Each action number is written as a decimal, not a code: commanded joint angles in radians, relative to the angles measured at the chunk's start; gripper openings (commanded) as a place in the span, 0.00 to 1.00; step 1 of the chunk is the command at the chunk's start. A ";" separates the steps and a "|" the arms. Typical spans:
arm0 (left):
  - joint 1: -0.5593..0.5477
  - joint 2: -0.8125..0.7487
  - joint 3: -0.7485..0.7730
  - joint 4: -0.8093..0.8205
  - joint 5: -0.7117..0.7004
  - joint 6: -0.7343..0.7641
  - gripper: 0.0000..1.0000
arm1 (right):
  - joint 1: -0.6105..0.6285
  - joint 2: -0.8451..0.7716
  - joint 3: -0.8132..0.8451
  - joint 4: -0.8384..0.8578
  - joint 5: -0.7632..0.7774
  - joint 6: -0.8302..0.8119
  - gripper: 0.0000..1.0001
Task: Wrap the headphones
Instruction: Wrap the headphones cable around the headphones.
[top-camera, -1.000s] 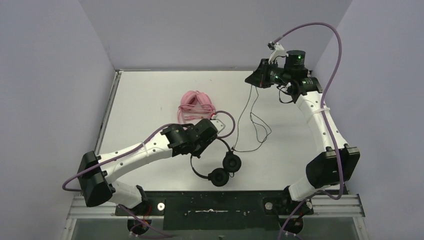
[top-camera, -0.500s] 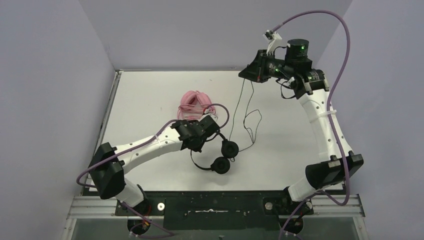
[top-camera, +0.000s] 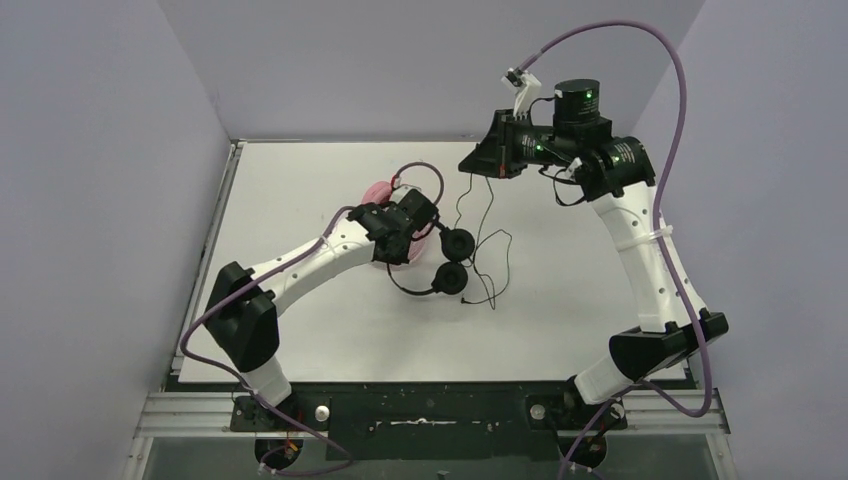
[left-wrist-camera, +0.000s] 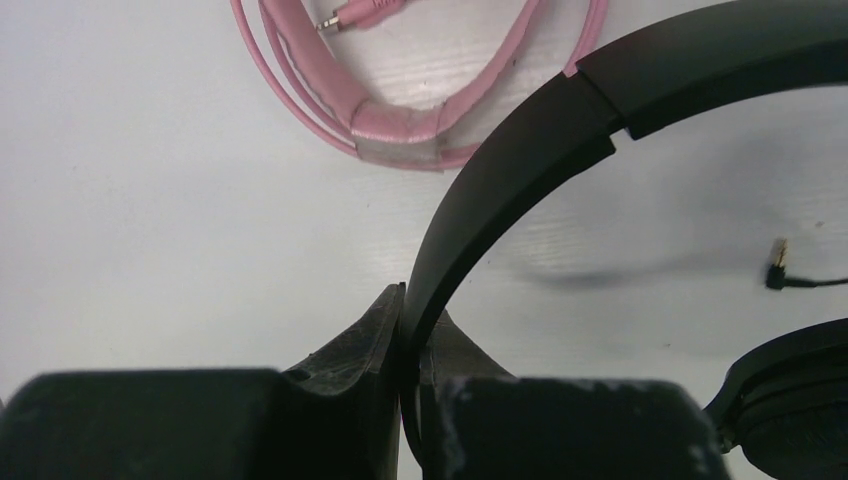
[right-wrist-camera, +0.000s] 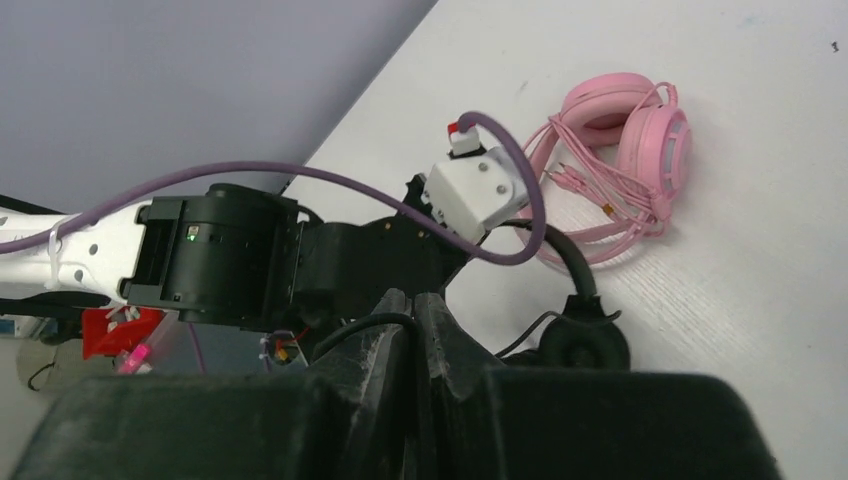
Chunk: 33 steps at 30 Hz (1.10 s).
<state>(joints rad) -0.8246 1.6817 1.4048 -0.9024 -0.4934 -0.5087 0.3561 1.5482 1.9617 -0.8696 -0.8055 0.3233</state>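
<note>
the left claw clamps the band of the black headphones, beside the pink pair on the table, to hold them steady, while the right claw pinches the cord up high, likely to wind it.

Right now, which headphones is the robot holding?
The black headphones; the left hand pinches their headband. The pink headphones just lie on the table.

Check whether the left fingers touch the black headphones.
Touching: the left wrist view shows the fingers clamped on the band of the black headphones, no gap.
</note>
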 joint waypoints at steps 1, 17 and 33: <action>0.046 0.039 0.164 0.037 -0.009 -0.050 0.00 | 0.052 -0.057 -0.013 0.012 0.012 0.056 0.00; 0.201 0.233 0.558 -0.002 0.071 -0.067 0.00 | 0.334 -0.170 -0.268 0.352 -0.003 0.331 0.00; 0.324 0.105 0.647 0.013 0.373 -0.035 0.00 | 0.377 -0.325 -0.595 0.288 0.315 0.211 0.00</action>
<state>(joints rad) -0.5018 1.9060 2.0521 -0.9718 -0.2379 -0.5026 0.7158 1.2259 1.3979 -0.5858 -0.5716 0.5926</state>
